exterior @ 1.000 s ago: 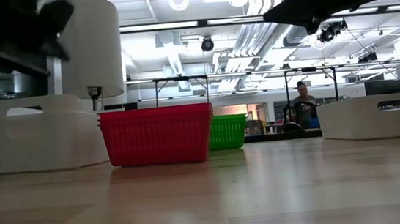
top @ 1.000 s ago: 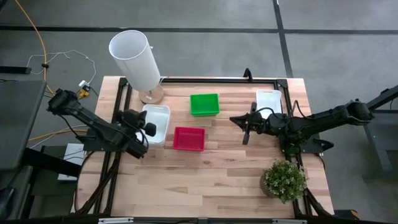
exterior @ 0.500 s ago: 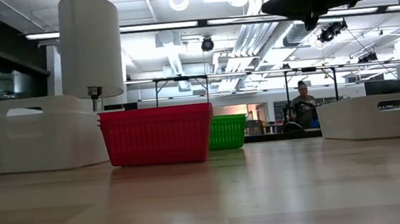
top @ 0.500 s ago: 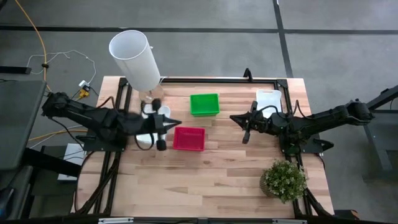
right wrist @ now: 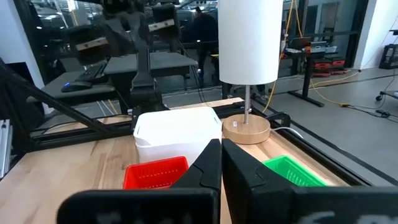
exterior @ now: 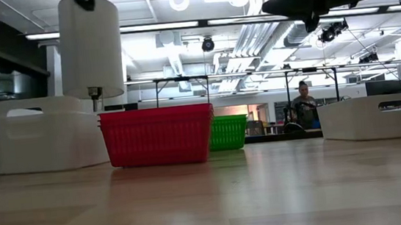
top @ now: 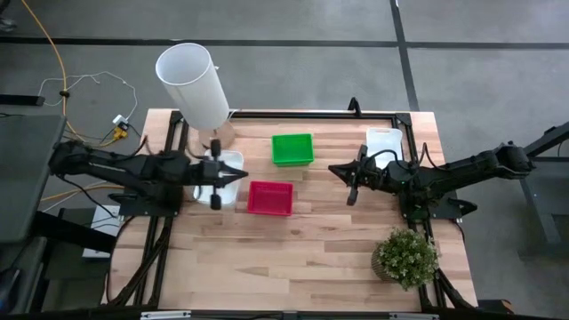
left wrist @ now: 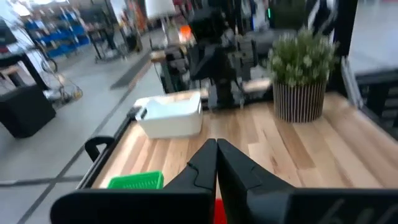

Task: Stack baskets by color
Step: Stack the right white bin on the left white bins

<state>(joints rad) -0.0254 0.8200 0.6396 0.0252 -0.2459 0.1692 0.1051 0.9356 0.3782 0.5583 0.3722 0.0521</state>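
High view: the left gripper [top: 216, 174] is held over the white basket [top: 230, 165], jaws clenched on nothing. The right gripper [top: 351, 182] waits, clenched too, near another white basket [top: 384, 139]. No stacking is being done now. Next, jaws must be opened.

A tall white cylinder lamp [top: 193, 84] stands at the table's far-left corner, a potted plant [top: 405, 258] near-right.
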